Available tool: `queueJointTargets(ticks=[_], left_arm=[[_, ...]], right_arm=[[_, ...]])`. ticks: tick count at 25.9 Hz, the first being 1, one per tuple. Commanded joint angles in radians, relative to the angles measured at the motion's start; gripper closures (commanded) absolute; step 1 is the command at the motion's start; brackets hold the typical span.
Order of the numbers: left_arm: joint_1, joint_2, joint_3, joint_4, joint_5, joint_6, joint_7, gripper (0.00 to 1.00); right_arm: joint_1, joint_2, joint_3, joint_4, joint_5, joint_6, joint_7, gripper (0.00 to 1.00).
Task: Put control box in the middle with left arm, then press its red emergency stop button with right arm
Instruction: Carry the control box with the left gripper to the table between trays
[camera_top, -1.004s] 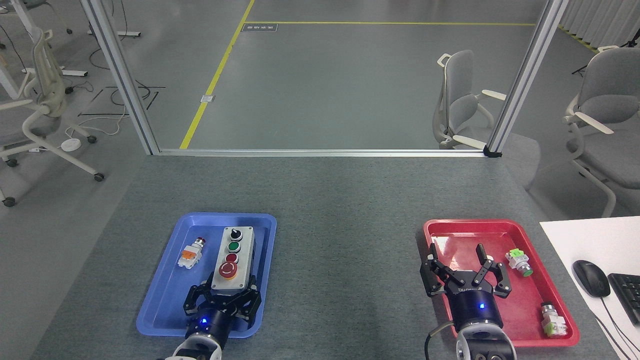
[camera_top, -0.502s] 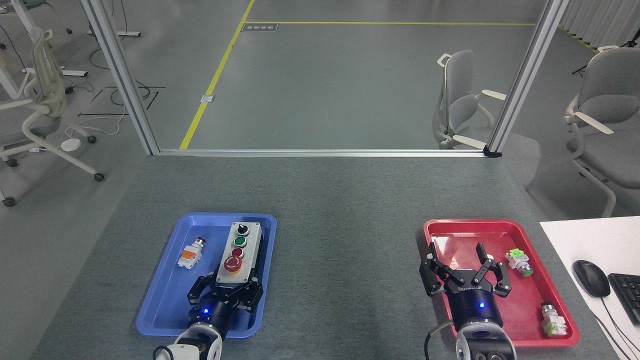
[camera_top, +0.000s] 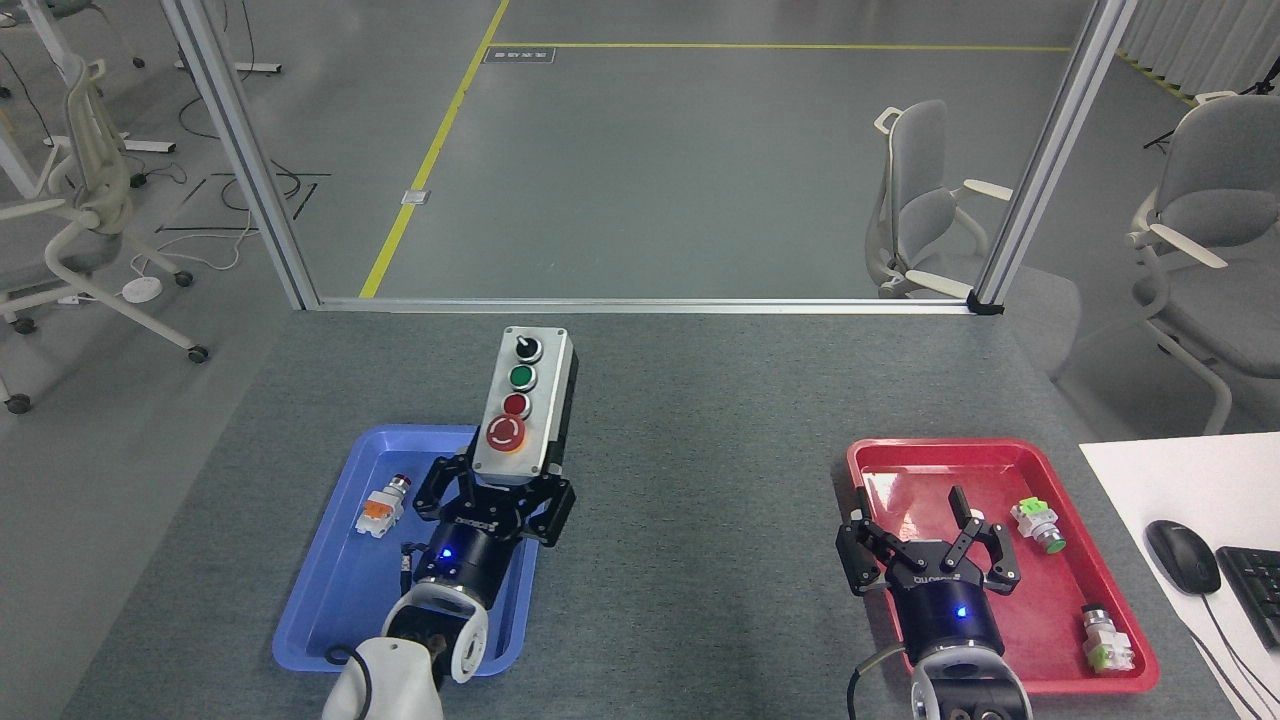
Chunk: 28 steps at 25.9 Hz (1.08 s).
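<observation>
- Nearest me, my right end effector (camera_top: 928, 535) hangs over the red tray (camera_top: 1060, 660) with its fingers spread apart and nothing between them.
- My left end effector (camera_top: 497, 487) is clamped on the near end of the control box (camera_top: 524, 405), jaws on its two long sides.
- I judge the box is off the blue tray (camera_top: 330, 600), held above the tray's far right corner and the tabletop (camera_top: 700, 420), tilted slightly right at its far end.
- The red emergency stop button (camera_top: 506, 432) sits at the near end of the row, just beyond my fingers.
- To do this step well I'd carry the box rightward to the open tabletop between the trays, keep it level, set it flat before releasing, and leave the button clear for the right arm.
- A small switch part (camera_top: 383, 504) lies in the blue tray, well clear of the path.
</observation>
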Motion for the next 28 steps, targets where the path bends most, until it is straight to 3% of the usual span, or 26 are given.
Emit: queueJointTargets(ticks=[1,3,8,11,18,28], left_arm=[[0.002,-0.093,-0.072,0.016,-0.009,0.013,-0.007,1.0],[-0.001,-0.128,-0.133,0.061,-0.004,0.044,-0.008,1.0],[-0.083,-0.13,-0.325,0.231,0.067,0.131,-0.008,1.0],[-0.116,-0.13,-0.414,0.294,0.131,0.145,-0.008,1.0],[-0.17,-0.131,-0.558,0.412,0.136,0.133,-0.016,1.0],[-0.187,-0.13,-0.611,0.423,0.137,0.131,-0.085,0.98]], right_arm=[[0.0,0.001,0.0,0.0,0.0,-0.001,0.0,0.03],[0.0,0.001,0.0,0.0,0.0,-0.003,-0.002,0.02],[0.0,0.003,-0.002,0.0,0.002,-0.003,-0.002,0.02],[0.0,0.003,-0.002,0.0,0.0,-0.003,0.0,0.02],[0.0,0.003,-0.002,0.0,0.0,-0.003,-0.002,0.02],[0.002,0.004,-0.002,0.0,0.003,-0.001,-0.002,0.02]])
